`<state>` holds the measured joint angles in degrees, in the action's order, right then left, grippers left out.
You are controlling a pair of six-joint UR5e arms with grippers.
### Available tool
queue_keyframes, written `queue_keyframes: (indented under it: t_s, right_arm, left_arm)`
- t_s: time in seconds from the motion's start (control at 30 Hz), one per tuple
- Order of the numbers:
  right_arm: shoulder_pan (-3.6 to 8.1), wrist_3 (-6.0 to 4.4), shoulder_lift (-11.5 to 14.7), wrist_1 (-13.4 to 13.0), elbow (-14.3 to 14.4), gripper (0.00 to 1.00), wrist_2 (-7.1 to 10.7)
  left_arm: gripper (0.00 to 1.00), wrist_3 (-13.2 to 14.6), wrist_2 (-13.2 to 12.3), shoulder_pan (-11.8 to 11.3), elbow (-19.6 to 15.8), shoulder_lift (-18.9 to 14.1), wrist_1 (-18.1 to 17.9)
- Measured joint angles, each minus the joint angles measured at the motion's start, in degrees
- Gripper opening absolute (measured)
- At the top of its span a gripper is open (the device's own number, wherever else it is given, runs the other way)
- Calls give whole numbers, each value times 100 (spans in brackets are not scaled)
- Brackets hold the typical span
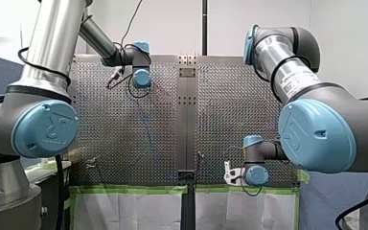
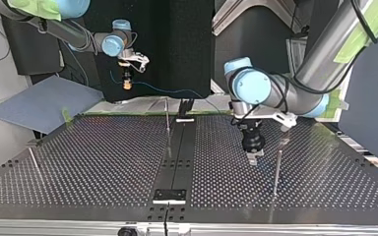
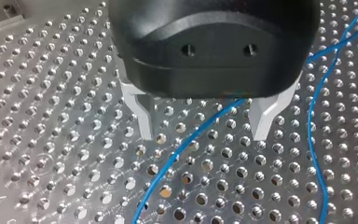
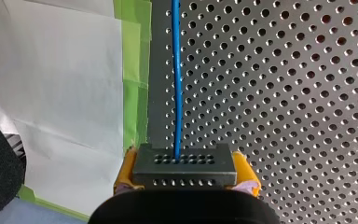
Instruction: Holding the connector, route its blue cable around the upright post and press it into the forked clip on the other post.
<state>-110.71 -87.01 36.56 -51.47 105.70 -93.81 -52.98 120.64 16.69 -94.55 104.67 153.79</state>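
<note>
My right gripper (image 4: pixel 184 173) is clamped on the connector (image 4: pixel 184 163), with yellow pads (image 4: pixel 127 169) against both its sides. In the top view it sits at upper left. The blue cable (image 4: pixel 176 74) runs from the connector out over the perforated table (image 4: pixel 284 93). My left gripper (image 3: pixel 204 125) is wide open and holds nothing. The cable passes below it, between its metal fingers (image 3: pixel 143 119).

The left arm (image 1: pixel 52 43) is bending in right of centre in the top view, and the left gripper (image 3: pixel 204 134) is pointing down with its metal fingers (image 3: pixel 145 122) standing wide apart. The right arm (image 1: pixel 287 72) is reaching in at upper left, and the right gripper (image 4: pixel 185 176) is clamping its yellow pads (image 4: pixel 125 175) on the connector (image 4: pixel 185 161).
</note>
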Motion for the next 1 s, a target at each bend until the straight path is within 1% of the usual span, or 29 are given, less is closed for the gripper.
queue_keyframes:
  t_s: [0.1, 0.47, 0.73, 1.0]
  right_arm:
    - [-2, -1, -1, -3, 0, 0, 2]
    - [-28, -2, -20, -12, -1, 0, 11]
    - [-34, -3, -30, -13, 0, 0, 11]
    - [-27, -7, -38, -13, 0, 0, 11]
  left_arm:
    - [100, -7, 3, -18, 37, 77, 8]
    - [100, -10, 12, -71, 84, 596, 15]
    - [100, 9, 27, -25, 79, 950, 29]
    - [100, 4, 48, 9, 40, 1037, 13]
